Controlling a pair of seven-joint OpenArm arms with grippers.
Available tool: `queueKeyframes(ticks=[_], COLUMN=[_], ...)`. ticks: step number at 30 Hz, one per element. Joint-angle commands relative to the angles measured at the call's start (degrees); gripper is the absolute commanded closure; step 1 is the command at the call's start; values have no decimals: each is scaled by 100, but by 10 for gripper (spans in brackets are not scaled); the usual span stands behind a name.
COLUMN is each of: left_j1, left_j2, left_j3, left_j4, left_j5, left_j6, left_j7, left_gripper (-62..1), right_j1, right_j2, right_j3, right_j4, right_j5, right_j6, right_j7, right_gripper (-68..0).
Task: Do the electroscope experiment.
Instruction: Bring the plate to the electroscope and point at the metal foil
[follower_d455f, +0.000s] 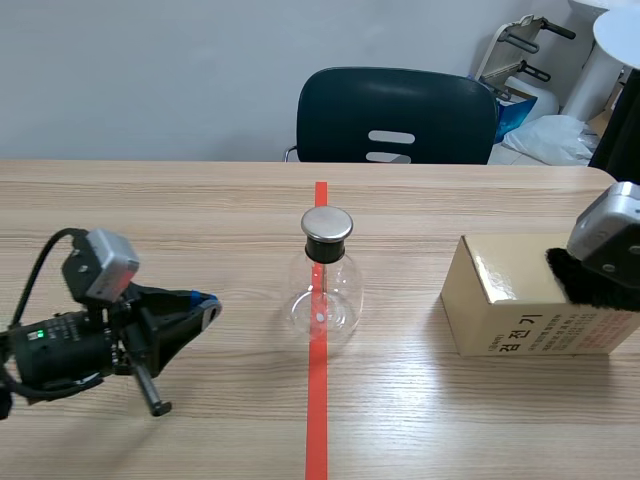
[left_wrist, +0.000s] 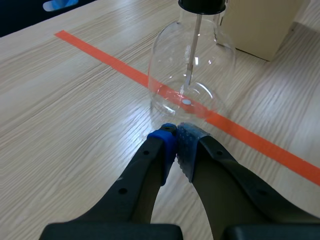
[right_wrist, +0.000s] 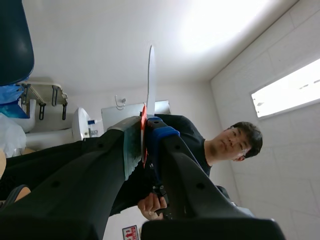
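The electroscope, a clear glass flask (follower_d455f: 322, 290) with a metal cap (follower_d455f: 327, 224) and a rod inside, stands on the red tape line at the table's middle. My left gripper (follower_d455f: 205, 308) lies low on the table to its left, shut on nothing. In the left wrist view its tips (left_wrist: 176, 137) sit just short of the flask (left_wrist: 190, 75). My right arm (follower_d455f: 620, 140) rises at the far right above a gold box (follower_d455f: 500, 290). The right gripper (right_wrist: 145, 132) points upward, shut on a thin white plate (right_wrist: 150, 75) with a red base, seen edge-on.
A black furry cloth (follower_d455f: 585, 285) lies on the gold box under the right arm. A dark chair (follower_d455f: 395, 115) stands behind the table's far edge. A person in black (right_wrist: 192, 135) shows past the right gripper in the right wrist view.
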Motion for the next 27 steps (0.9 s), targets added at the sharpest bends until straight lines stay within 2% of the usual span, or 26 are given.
queueKeyframes(ticks=[1,8,11,18,24,27], left_j1=[-142,-706,-798,-813,-813,-813], left_j2=[129,608,717,778,778,778], left_j3=[46,452,466,468,468,468], left_j4=[-13,-776,-970,-1027,-1027,-1027], left_j5=[-74,-72,-72,-72,-72,-72], left_j6=[87,369,389,514,522,525], left_j7=[-94,-94,-103,-101,-101,-98], left_gripper=[-18,-19,-19,-18,-18,-18], right_j1=[81,527,787,1231,1318,1314], right_j2=[42,11,7,-310,-501,-612], right_j3=[-90,-535,-767,-1067,-1252,-1257], right_j4=[-144,-841,-1156,-1744,-1814,-1814], right_j5=[28,-4,26,-98,-133,-225], right_j6=[-76,-76,-76,-76,-72,90], right_j7=[63,238,260,577,970,1239], right_gripper=[-9,-9,-9,-9,-9,-9])
